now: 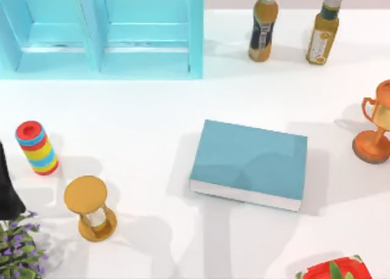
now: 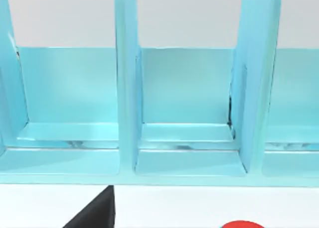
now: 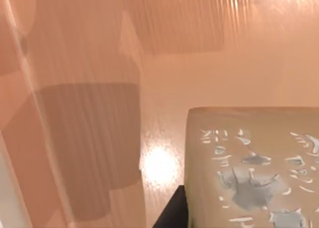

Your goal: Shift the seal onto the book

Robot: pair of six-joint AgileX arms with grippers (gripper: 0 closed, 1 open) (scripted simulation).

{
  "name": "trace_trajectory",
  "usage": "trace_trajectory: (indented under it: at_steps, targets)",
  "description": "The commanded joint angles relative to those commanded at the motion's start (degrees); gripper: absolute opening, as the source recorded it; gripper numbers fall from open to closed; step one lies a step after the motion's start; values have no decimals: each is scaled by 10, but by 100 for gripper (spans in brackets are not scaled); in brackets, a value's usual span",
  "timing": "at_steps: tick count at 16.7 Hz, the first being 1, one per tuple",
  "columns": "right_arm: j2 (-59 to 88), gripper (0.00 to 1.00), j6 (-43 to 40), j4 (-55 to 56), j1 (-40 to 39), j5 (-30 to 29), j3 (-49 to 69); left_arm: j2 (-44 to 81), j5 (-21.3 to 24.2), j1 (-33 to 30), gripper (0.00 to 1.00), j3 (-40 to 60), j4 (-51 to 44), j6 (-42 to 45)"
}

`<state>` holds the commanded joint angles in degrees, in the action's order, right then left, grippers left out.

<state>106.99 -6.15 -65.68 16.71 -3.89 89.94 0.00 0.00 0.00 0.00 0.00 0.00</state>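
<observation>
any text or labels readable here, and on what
No text can be read.
Left bottle: dark label with pale marks, too small to read.
Right bottle: yellow label, print too small to read.
Seal: carved grey marks on its face, not legible.
Book: plain cover, no title.

Book (image 1: 248, 162): table centre. Shelf unit (image 1: 100, 32): far left, behind. Two bottles (image 1: 263, 26), (image 1: 323, 28): far right, side by side. Trophy cup (image 1: 375, 123): right of book. Striped cylinder (image 1: 37, 147) and hourglass (image 1: 91, 208): left of book, hourglass nearer. Plant (image 1: 18, 248): near-left corner.
</observation>
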Motion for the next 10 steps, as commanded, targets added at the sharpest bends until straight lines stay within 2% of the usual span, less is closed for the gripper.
trace_trajectory:
  at_steps: [5,10]
  targets:
    - [-28,0,59,-149,-136,25,67,0,0,0,100,0,0,0]
    - [-37,0,68,-180,-166,36,75,0,0,0,100,0,0,0]
